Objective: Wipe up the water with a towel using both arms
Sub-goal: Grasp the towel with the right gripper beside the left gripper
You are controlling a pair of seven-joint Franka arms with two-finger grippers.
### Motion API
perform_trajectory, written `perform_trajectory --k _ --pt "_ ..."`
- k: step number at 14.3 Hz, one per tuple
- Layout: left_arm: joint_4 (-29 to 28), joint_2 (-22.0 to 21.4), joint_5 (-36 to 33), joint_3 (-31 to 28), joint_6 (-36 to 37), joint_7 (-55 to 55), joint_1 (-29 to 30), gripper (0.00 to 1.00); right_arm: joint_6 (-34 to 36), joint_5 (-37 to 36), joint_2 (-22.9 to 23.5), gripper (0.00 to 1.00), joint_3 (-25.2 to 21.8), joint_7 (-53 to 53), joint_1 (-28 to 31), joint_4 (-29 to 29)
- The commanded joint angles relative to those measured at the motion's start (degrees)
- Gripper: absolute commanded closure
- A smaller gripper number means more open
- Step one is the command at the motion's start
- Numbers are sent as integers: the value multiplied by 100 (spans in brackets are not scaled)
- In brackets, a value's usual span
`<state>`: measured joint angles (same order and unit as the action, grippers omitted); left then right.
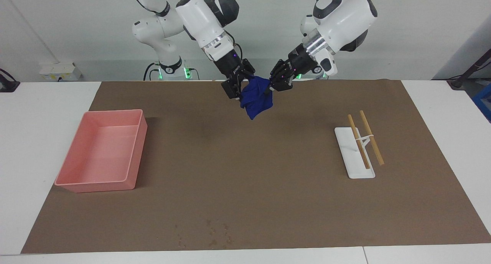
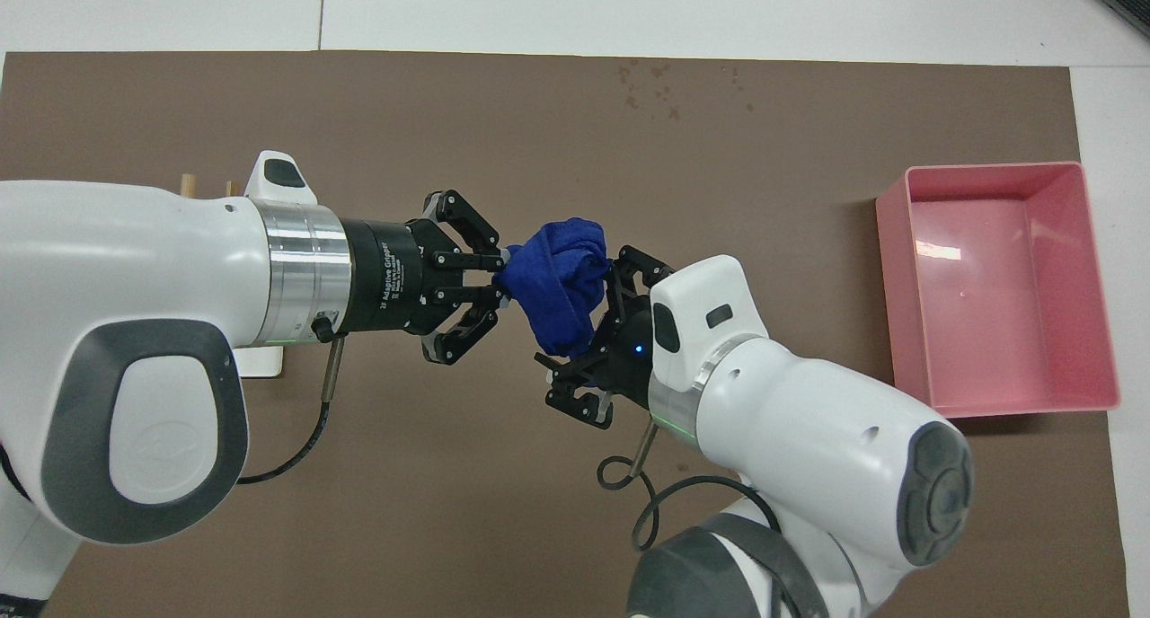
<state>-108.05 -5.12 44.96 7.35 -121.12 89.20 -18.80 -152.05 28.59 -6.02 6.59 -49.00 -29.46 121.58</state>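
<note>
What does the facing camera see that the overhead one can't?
Only facing: the whole white rack with its two wooden sticks, and the towel hanging clear above the mat. Only overhead: the writing on the left gripper. Both: left gripper shut on the towel, right gripper open at it, pink tray, water drops.

Bright, even light from above; soft shadow by the pink plastic tray (image 1: 100,150), glare on its floor. My frames sharp, no blur.
</note>
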Motion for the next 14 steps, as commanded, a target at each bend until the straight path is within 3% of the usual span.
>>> perform_trajectory --k 1,6,14 --pt "-532 -420 74 -93 -8 19 -80 100 -79 25 39 0 -17 -222 45 -90" --pt "-515 -429 39 -119 413 -95 8 100 -105 -2 118 0 -26 -286 142 -223" --pt "-594 -508 39 82 370 -315 -124 100 -475 15 189 0 -8 154 63 -197"
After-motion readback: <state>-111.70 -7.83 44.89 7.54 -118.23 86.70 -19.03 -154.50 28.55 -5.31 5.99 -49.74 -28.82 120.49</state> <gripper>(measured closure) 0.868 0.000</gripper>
